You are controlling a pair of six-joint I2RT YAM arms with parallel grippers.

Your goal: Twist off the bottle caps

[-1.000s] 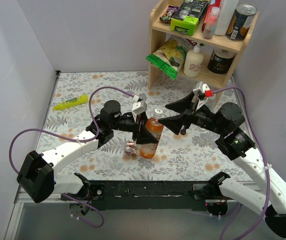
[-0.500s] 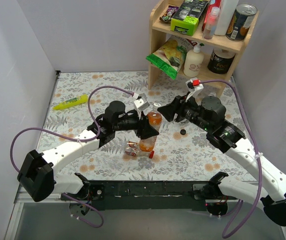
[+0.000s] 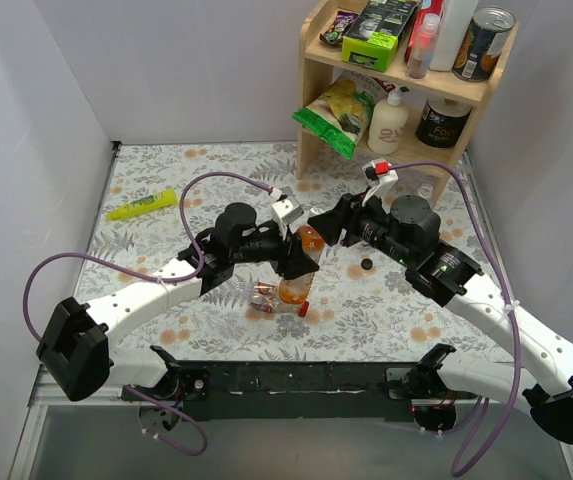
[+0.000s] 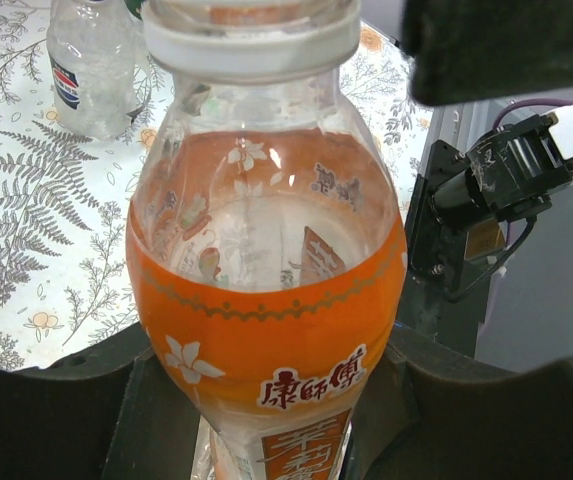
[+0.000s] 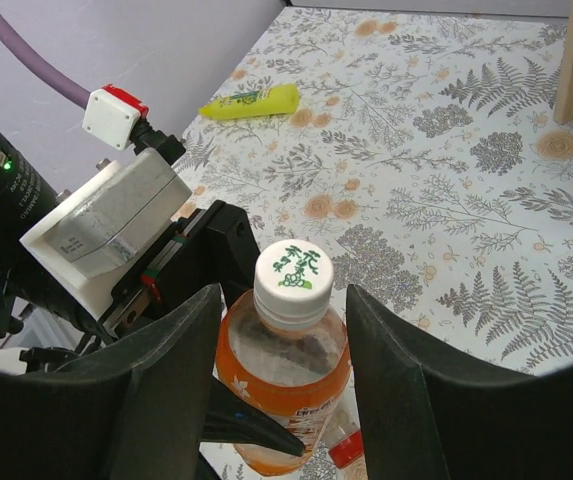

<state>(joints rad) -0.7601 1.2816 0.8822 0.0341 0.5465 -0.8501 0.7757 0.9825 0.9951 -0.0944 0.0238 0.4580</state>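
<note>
My left gripper [image 3: 296,270] is shut on the body of the orange-labelled bottle [image 3: 300,262] and holds it upright; in the left wrist view the bottle [image 4: 266,300] fills the frame between the black fingers [image 4: 56,410]. Its whitish cap [image 5: 294,272] with green print sits on the neck and also shows in the left wrist view [image 4: 251,35]. My right gripper [image 5: 286,300] is open, one finger on each side of the cap, not touching it. In the top view the right gripper [image 3: 318,227] partly covers the cap.
A clear bottle [image 3: 269,297] with a red cap [image 3: 304,309] lies by the orange bottle's base, and also shows in the left wrist view [image 4: 91,70]. A black cap [image 3: 366,264] lies loose on the table. A yellow tube [image 3: 141,205] lies far left. A wooden shelf [image 3: 396,75] stands at the back right.
My right gripper has moved left and down to the orange bottle and now straddles its cap. My left gripper still holds the bottle, shifted slightly.
</note>
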